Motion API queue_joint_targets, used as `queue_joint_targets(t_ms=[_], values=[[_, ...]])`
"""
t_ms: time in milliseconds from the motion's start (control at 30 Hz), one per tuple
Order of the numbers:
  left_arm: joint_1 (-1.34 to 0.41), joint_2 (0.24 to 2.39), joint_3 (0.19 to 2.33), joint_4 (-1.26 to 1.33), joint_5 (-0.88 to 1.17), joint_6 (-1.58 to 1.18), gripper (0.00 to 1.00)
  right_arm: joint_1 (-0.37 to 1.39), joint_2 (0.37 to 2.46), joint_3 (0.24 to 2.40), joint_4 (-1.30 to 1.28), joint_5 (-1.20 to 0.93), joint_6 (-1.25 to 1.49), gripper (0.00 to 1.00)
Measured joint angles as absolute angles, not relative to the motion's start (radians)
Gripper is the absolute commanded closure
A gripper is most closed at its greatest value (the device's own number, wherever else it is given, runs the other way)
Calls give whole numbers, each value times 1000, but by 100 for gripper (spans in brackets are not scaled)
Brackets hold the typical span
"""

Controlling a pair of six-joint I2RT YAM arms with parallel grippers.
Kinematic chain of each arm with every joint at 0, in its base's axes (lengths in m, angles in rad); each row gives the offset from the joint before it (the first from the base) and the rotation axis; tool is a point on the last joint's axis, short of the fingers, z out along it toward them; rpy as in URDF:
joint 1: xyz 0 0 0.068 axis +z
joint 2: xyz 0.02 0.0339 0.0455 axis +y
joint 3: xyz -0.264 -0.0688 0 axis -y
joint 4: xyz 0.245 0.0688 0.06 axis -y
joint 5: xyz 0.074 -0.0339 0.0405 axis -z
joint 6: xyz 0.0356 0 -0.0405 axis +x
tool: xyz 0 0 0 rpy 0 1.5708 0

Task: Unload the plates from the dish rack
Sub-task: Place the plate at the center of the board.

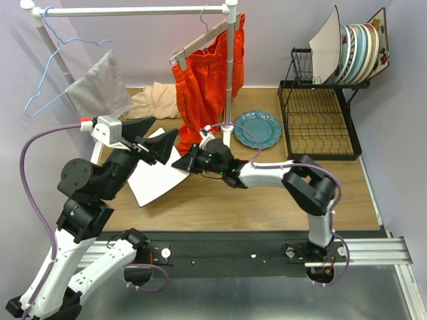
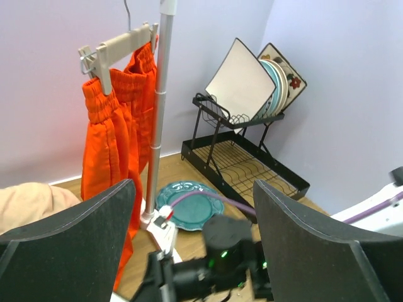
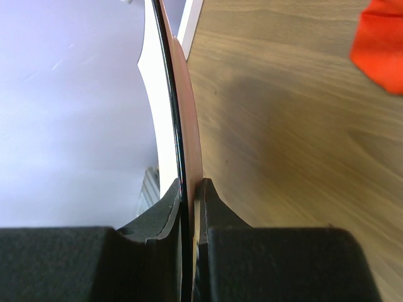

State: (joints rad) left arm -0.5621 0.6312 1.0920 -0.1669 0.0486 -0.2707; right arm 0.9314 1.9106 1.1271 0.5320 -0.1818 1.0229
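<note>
My right gripper [image 1: 184, 163] is shut on the edge of a square white plate [image 1: 155, 180], held tilted over the left part of the table. In the right wrist view the plate [image 3: 161, 107] is edge-on between the closed pads of the gripper [image 3: 190, 196]. My left gripper [image 1: 155, 137] is open and empty high above that plate; it is also open in its own view [image 2: 195, 242]. The black dish rack [image 1: 319, 125] stands at the far right, with several plates [image 1: 357, 52] upright on its upper shelf, also seen in the left wrist view [image 2: 247, 82]. A teal plate [image 1: 257, 129] lies flat on the table left of the rack.
A white clothes rail [image 1: 231, 67] stands at the back with orange shorts [image 1: 203, 87] on a hanger, just behind my right wrist. A blue hanger [image 1: 50, 80], a grey cloth [image 1: 100, 87] and a beige cloth [image 1: 155, 100] are at the back left.
</note>
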Motion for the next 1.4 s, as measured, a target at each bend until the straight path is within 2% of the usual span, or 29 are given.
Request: queue_joint_targets(t_ms=[267, 767, 1067, 1400], values=[[-562, 627, 1118, -238, -8, -278, 16, 1008, 2129, 1276, 606, -41, 1117, 99], [-562, 593, 1089, -261, -42, -278, 16, 1015, 2370, 1538, 628, 163, 1199, 99], [-562, 577, 1076, -271, -52, -278, 16, 1015, 2478, 1672, 635, 219, 1237, 99], [-562, 570, 1042, -265, -53, -278, 15, 1015, 2524, 1690, 634, 305, 1306, 99]])
